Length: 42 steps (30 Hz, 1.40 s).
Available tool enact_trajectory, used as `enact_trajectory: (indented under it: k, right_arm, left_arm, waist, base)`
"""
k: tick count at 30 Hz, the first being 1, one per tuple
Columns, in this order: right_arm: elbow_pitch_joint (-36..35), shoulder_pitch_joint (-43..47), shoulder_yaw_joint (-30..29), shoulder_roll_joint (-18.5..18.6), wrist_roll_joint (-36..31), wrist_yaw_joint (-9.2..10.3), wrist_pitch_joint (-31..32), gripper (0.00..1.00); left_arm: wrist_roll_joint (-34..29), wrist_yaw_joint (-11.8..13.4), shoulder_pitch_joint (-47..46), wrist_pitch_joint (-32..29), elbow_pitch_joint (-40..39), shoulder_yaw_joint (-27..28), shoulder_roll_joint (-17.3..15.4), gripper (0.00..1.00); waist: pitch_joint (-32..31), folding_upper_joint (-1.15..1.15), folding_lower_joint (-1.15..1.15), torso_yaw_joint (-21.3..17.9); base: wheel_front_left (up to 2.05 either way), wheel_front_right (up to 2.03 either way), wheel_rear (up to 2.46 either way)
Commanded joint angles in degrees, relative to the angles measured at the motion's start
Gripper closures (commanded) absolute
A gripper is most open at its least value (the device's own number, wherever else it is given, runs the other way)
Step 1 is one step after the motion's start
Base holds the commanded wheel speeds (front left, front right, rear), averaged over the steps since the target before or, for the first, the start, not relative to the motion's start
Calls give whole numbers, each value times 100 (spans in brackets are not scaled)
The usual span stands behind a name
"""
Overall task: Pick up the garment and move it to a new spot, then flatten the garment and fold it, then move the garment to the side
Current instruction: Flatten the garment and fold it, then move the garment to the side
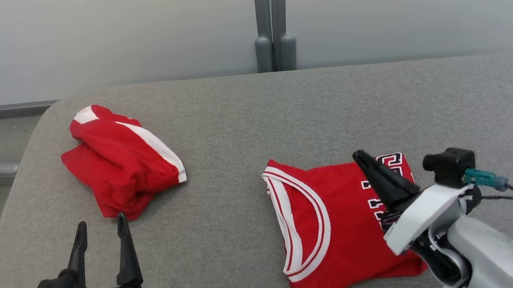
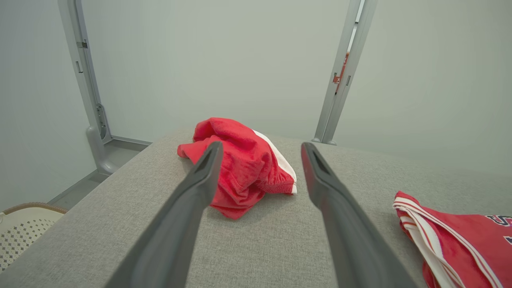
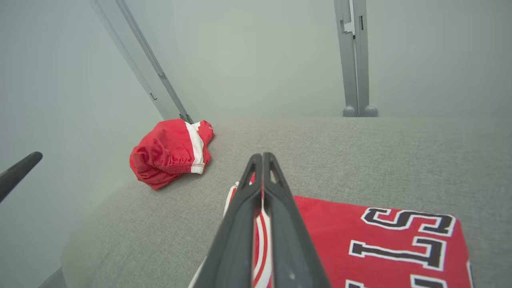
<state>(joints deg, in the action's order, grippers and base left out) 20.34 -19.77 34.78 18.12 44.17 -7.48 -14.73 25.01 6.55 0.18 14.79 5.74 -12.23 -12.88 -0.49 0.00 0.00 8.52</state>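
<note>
Status: jersey (image 1: 343, 230) already looks folded, a flat rectangle on the grey padded top (image 1: 282, 112), right-center in head view, neck trim toward robot's left. So imo we're at the last step: move it to the side. R gripper (image 1: 359, 155) is well above the jersey's far-right part, fingers pressed together. No cloth visible btwn them, so closed on nothing afaict. L gripper (image 1: 101, 223) is at lower left, fingers spread wide, empty, well apart from jersey. Next move needs R to open, get a finger under the stack's edge and pinch all layers. Fabric looks thin, so the top layer could shear off and undo the fold. Crumpled red shorts (image 1: 119, 164) occupy the far left, so pick the drop spot accordingly. View diffs: R wrist view shows the black/white lettering (image 3: 408, 220) plainly, and the tips about at the jersey's far edge; in head view the arm covers most of that. L wrist view gives a clear look at a white perforated basket (image 2: 24, 228) low beside the top.
</note>
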Motion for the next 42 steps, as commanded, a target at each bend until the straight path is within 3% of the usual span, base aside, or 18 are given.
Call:
enact_trajectory:
  k: [1, 5, 12, 19, 28, 42]
  right_arm:
    - [-108, -50, -181, 111, -126, -3, -36, 0]
    - [-414, 19, -779, 236, -479, -3, -44, 0]
    - [-961, 569, -1981, 25, -1163, -3, -45, 0]
    - [-1072, 1246, -2585, -168, -1657, -3, -46, 0]
    - [-1012, 1452, -2641, -354, -1919, -3, -47, 0]
    - [-522, 1188, -2434, -236, -1845, -3, 91, 0]
  left_arm:
    - [31, 36, 61, 27, -44, 48, -48, 0]
    - [30, 63, 96, 35, -118, 121, -65, 0]
    - [-51, 47, 134, 38, -126, 201, -47, 0]
    - [-304, -67, 54, 43, -34, 165, 29, 0]
    - [-555, -253, 23, 40, 122, 283, 238, 0]
    - [-725, -448, -14, 41, 241, 425, 432, 0]
  waist:
    - [-65, 0, 0, -206]
    - [-64, 0, 0, -401]
    - [-68, 0, 0, -671]
    - [-39, 0, 0, -795]
    - [-7, 0, 0, -929]
    - [7, 0, 0, -773]
  base:
    - [0, 0, 0]
    - [0, 0, 0]
    - [0, 0, 0]
    - [0, 0, 0]
    - [0, 0, 0]
    - [0, 0, 0]
